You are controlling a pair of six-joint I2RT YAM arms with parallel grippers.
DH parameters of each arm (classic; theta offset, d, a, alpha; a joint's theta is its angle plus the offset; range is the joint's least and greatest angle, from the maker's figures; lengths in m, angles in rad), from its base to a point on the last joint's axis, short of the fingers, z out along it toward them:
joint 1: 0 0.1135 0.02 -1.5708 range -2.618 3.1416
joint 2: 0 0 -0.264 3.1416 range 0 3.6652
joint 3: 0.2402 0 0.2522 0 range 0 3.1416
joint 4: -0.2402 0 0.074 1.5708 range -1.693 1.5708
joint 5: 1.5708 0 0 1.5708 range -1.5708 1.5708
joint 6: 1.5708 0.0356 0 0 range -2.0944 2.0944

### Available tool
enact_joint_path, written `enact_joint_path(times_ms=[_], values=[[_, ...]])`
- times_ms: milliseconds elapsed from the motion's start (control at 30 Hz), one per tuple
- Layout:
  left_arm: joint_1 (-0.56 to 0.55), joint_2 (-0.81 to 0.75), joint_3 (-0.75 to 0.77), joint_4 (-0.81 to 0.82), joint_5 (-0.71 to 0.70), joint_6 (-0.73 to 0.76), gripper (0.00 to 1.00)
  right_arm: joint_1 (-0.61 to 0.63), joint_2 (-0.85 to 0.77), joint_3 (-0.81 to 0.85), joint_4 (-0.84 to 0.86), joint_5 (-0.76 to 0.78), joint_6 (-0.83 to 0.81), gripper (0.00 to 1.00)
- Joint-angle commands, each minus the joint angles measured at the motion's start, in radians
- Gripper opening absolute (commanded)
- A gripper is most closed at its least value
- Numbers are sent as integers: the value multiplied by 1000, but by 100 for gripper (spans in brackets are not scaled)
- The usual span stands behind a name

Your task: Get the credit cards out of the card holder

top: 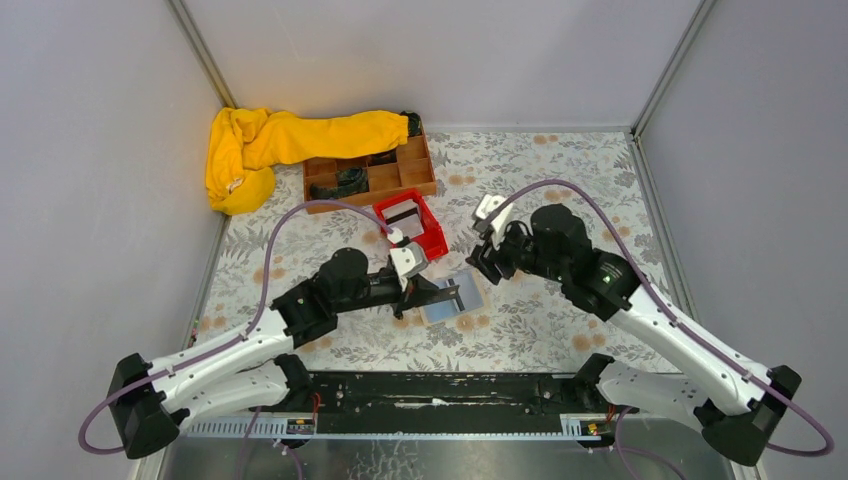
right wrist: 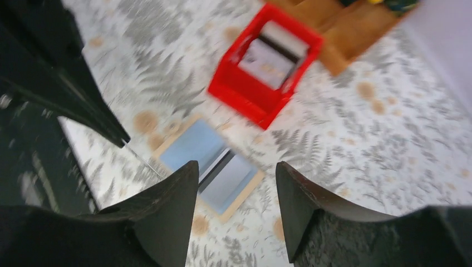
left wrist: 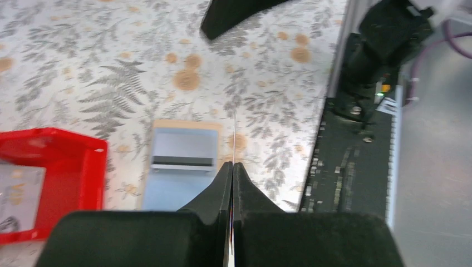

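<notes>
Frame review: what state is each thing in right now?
left gripper: jaws shut on a credit card held edge-on
right gripper: jaws open, holding nothing
card holder: lying flat on the table, grey card in it
red bin: upright, cards inside
yellow cloth: crumpled, partly over the wooden tray

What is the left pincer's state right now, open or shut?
Shut: in the left wrist view the left pincer clamps a thin credit card, seen edge-on between its fingers.

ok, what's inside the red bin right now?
Cards lie in the red bin: a grey card on top, with a dark card and a whitish card showing behind it. Anything beneath them is covered.
</notes>
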Motion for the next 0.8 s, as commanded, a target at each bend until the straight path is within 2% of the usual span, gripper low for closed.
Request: enact_joint_path(times_ms=[0,133,200,267,467,767], values=[[101,-9,-65,203,20,100,0,3,-77,-88,330,293,177,60],[297,116,-41,293,231,137,0,3,-95,-223,465,255,296,59],[383,219,1,308,369,143,0,3,-83,-271,489,232,320,59],[455,314,44,319,448,155,0,3,-65,-293,483,223,322,59],[576,466,123,424,533,166,0,3,-28,-350,523,204,321,58],[669,695,276,495,635,145,0,3,65,-359,557,220,307,58]])
